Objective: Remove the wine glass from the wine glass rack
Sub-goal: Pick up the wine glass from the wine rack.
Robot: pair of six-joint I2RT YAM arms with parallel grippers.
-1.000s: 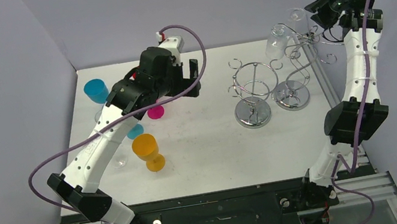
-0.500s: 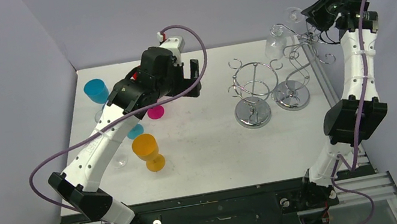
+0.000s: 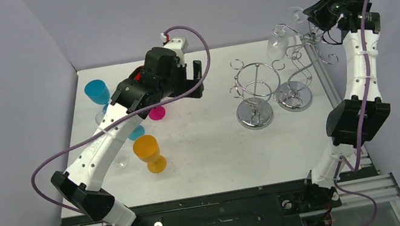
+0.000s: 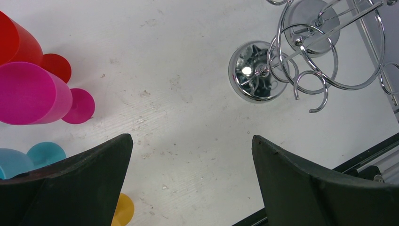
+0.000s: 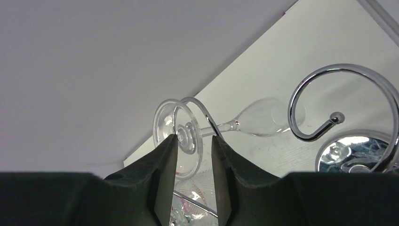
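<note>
Wine glass (image 5: pixel 263 113), clear, hangs by its foot in a wire hook at the top of the right-hand wine glass rack (image 3: pixel 293 96). It is tilted, with the bowl pointing away from the right gripper (image 5: pixel 194 141).

Right gripper: the fingers (image 5: pixel 164 160) stand narrowly apart, one on each side of the foot. The left finger overlaps the rim of the foot. The wrist view does not show whether the pads press on the glass.

Left gripper (image 4: pixel 191 138): the fingers (image 4: pixel 84 188) are spread wide and hold nothing. The gripper hangs above the table (image 3: pixel 209 148), near the middle of its far edge.

Second rack (image 3: pixel 254 113): stands bare, just beside the first one.

Near the left arm: a pink goblet (image 4: pixel 28 94), a red goblet (image 4: pixel 19 42) and an orange goblet (image 3: pixel 147 149).
</note>
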